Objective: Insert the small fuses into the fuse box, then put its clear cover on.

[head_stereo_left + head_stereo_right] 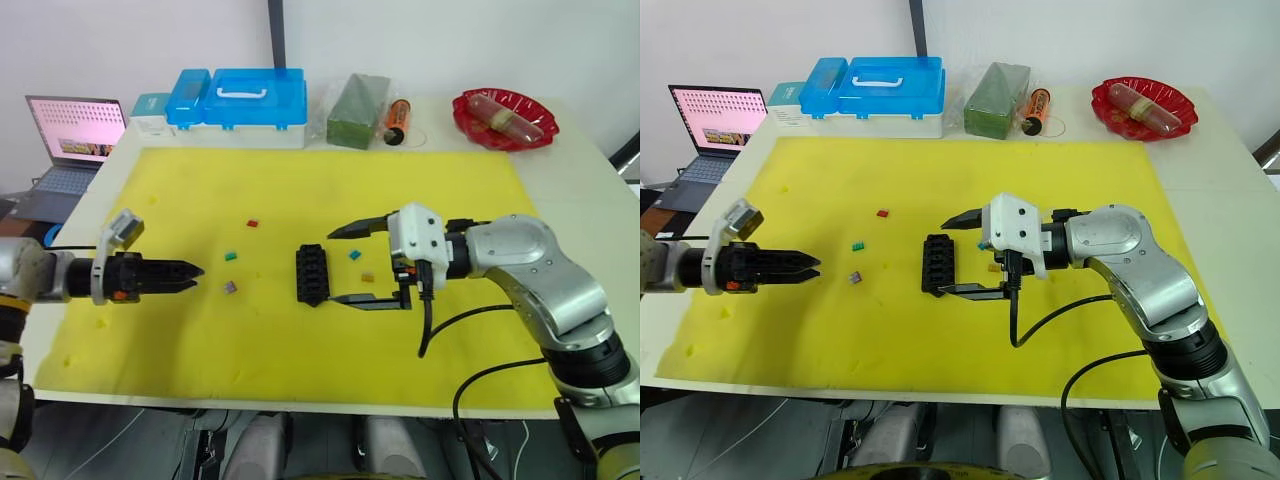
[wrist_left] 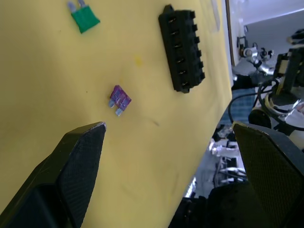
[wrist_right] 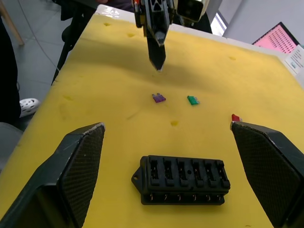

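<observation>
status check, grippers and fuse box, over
Right gripper open, straddling the empty fuse box. Left gripper open, empty, short of the purple fuse. Nothing in the way.

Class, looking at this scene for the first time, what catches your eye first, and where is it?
The bright yellow mat covers the table. At its centre lies the black fuse box, with the right gripper open wide beside it. Tiny coloured fuses lie scattered between it and the left gripper.
</observation>
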`<state>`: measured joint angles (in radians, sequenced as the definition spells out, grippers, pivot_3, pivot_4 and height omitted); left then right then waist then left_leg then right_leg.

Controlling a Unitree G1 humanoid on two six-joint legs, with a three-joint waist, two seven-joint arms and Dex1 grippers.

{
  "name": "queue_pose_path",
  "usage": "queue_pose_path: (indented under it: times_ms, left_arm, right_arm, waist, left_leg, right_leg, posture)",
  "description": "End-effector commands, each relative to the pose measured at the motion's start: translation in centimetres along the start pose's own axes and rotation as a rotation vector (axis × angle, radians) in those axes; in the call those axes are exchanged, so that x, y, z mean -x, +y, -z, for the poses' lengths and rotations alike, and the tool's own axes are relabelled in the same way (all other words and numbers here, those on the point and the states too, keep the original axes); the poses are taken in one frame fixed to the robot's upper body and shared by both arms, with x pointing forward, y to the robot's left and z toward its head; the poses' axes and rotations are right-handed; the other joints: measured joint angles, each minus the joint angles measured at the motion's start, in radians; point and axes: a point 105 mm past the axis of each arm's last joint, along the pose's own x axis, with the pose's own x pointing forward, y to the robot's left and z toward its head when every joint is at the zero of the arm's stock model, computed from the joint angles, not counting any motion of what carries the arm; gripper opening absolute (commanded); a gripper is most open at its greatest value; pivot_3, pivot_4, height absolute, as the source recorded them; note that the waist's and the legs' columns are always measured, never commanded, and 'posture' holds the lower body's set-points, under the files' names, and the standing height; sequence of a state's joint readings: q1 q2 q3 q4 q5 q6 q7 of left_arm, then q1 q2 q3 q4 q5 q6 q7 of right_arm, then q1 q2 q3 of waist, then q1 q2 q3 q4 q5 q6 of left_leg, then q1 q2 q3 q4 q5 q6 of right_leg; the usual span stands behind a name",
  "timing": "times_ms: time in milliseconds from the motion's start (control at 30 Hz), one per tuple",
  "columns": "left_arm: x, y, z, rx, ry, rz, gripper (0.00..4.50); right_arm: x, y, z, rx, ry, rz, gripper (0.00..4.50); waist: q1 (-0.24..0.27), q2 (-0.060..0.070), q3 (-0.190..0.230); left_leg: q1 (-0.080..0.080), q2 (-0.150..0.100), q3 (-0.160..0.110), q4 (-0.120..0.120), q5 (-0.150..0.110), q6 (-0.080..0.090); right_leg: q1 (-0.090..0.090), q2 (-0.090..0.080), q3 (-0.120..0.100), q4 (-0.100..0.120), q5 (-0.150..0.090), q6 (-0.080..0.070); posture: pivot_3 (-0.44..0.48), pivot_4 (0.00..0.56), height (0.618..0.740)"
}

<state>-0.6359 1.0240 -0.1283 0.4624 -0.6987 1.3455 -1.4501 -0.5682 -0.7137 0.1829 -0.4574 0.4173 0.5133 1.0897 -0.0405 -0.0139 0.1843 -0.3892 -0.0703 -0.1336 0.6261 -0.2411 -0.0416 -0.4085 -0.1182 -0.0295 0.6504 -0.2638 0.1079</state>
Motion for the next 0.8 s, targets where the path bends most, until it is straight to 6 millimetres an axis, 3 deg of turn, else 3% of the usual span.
queue_pose_path:
  times_ms: [33, 800]
  left_arm:
    - [-0.1, -0.1, -0.6, -0.015, -0.005, 0.011, 4.47]
    - [-4.1, 1.2, -0.2, -0.010, 0.038, 0.072, 4.47]
  right_arm:
    - [0.3, 0.0, -1.2, 0.050, -0.018, -0.004, 4.50]
    - [0.9, -0.3, -0.7, 0.040, 0.026, 0.015, 4.50]
  waist:
    - [0.000, 0.000, 0.000]
    - [0.012, 0.000, 0.000]
  left_leg:
    - [0.000, 0.000, 0.000, 0.000, 0.000, 0.000]
    - [0.000, 0.000, 0.000, 0.003, 0.000, 0.000]
  right_leg:
    - [0.000, 0.000, 0.000, 0.000, 0.000, 0.000]
    - [0.001, -0.001, 0.000, 0.000, 0.001, 0.001]
  posture:
    - [0.000, 0.150, 0.740]
    - [0.000, 0.150, 0.740]
